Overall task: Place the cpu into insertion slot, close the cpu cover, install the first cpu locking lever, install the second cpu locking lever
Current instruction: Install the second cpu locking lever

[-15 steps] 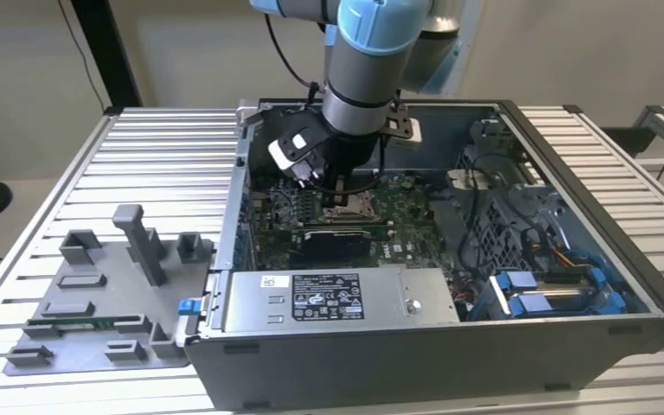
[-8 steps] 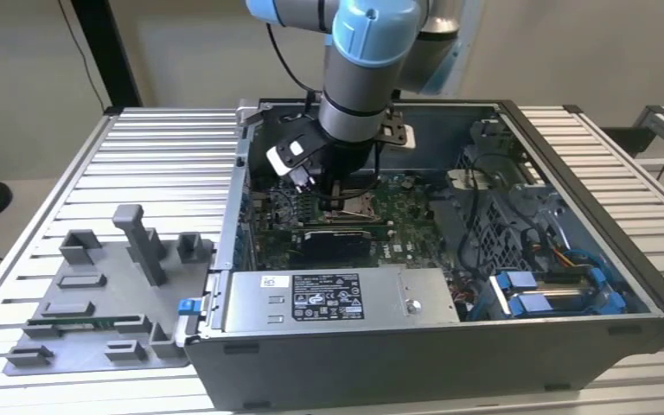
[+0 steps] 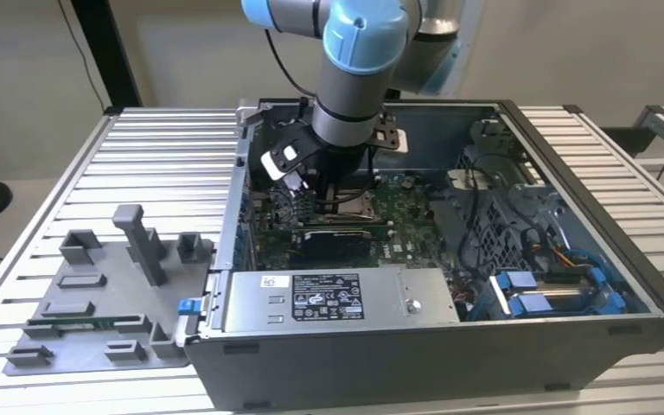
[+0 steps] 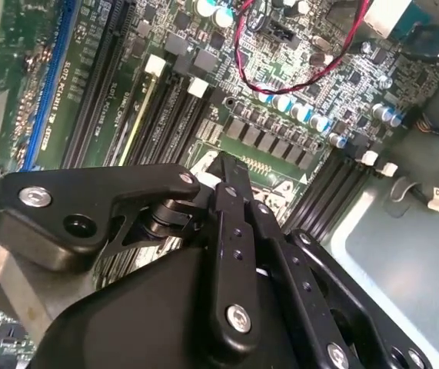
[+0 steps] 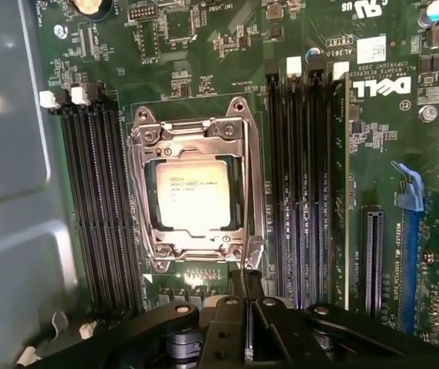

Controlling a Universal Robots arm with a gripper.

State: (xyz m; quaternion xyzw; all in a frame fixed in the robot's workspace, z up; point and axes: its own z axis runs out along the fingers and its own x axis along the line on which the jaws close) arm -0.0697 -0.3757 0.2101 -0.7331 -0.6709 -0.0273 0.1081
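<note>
The grey-and-blue robot arm (image 3: 349, 78) reached down into the open dark grey computer case (image 3: 448, 259) that stood on the ribbed aluminium table (image 3: 148, 164), and its black gripper (image 5: 246, 288) hung low over the green circuit board (image 5: 204, 61). In the first wrist view the cpu (image 5: 192, 196), a small flat square chip with a silvery top face, lay seated in the insertion slot (image 5: 144, 231), the square socket with a silvery metal rim set between banks of black memory slots (image 5: 96, 200). The cpu cover (image 5: 251, 192), a thin silvery frame plate with a square window, lay flat down over the chip, its window framing the metal top. The narrow black fingertips (image 5: 245, 280) were pressed together with no gap visible, poised just beside the socket's near edge, by its corner; whether they touched a lever wire there was hard to make out. In the second wrist view the gripper (image 4: 223, 165) pointed at the same spot, its linkage hiding the socket. In the exterior view, a grey moulded fixture tray (image 3: 101, 294) sat on the table at the exterior view's left, right beside the case.
</note>
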